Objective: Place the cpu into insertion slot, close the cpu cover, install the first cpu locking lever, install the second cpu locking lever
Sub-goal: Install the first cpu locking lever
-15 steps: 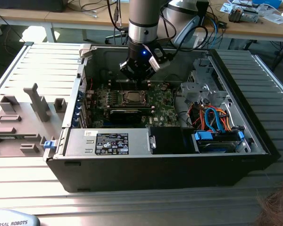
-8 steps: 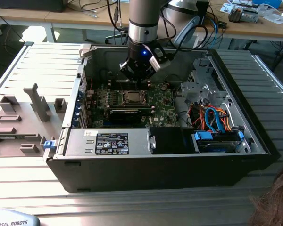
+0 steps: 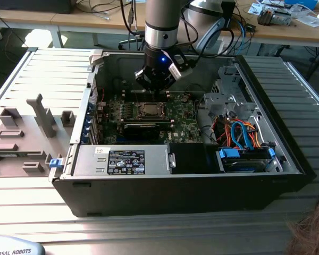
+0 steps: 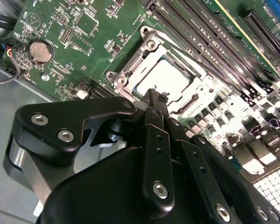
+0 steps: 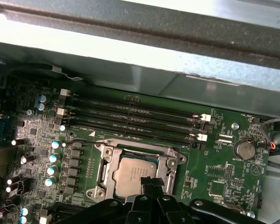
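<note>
The cpu (image 5: 134, 175) sits in the socket at lower centre of the first wrist view, cover (image 5: 104, 164) apparently down around it. The gripper (image 4: 155, 99) hovers over its edge, fingers pinched together, empty. Risk: a low pass could scrape the chip or miss the lever.

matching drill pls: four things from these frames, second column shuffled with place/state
1. cpu
2. cpu cover
3. end effector
4. coin cell

A. above the socket's edge, holding nothing
B. round, on the green board away from the socket
C. lying in the socket
D. metal frame down around the chip

Pairs: 1-C, 2-D, 3-A, 4-B
</note>
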Tool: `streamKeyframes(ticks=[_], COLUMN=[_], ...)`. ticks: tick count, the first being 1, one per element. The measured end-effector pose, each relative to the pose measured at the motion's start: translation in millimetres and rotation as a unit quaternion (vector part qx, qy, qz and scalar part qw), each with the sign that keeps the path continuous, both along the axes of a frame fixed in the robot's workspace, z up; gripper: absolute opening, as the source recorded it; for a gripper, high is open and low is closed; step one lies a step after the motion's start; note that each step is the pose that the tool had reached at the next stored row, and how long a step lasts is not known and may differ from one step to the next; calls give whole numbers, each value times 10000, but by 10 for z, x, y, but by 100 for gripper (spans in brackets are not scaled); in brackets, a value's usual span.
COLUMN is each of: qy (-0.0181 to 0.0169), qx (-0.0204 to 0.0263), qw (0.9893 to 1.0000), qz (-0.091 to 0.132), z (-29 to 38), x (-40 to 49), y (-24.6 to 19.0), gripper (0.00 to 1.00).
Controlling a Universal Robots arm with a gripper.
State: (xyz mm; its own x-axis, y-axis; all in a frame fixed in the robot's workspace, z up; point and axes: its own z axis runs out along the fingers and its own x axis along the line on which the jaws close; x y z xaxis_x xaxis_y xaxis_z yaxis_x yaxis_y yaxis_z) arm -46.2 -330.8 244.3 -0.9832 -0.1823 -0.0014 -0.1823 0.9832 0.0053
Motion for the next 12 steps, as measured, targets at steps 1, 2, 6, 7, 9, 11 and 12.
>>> streamKeyframes(ticks=[1, 2, 6, 7, 9, 11, 12], qy=[0, 0, 0, 0, 0, 0, 0], qx=[0, 0, 0, 0, 0, 0, 0], qw=[10000, 10000, 10000, 10000, 10000, 9999, 9999], qz=[9, 23, 58, 67, 88, 108, 116], z=[0, 0, 0, 0, 0, 0, 0], x=[0, 0, 0, 0, 0, 0, 0], y=[0, 0, 0, 0, 0, 0, 0], gripper=[11, 11, 11, 11, 11, 11, 11])
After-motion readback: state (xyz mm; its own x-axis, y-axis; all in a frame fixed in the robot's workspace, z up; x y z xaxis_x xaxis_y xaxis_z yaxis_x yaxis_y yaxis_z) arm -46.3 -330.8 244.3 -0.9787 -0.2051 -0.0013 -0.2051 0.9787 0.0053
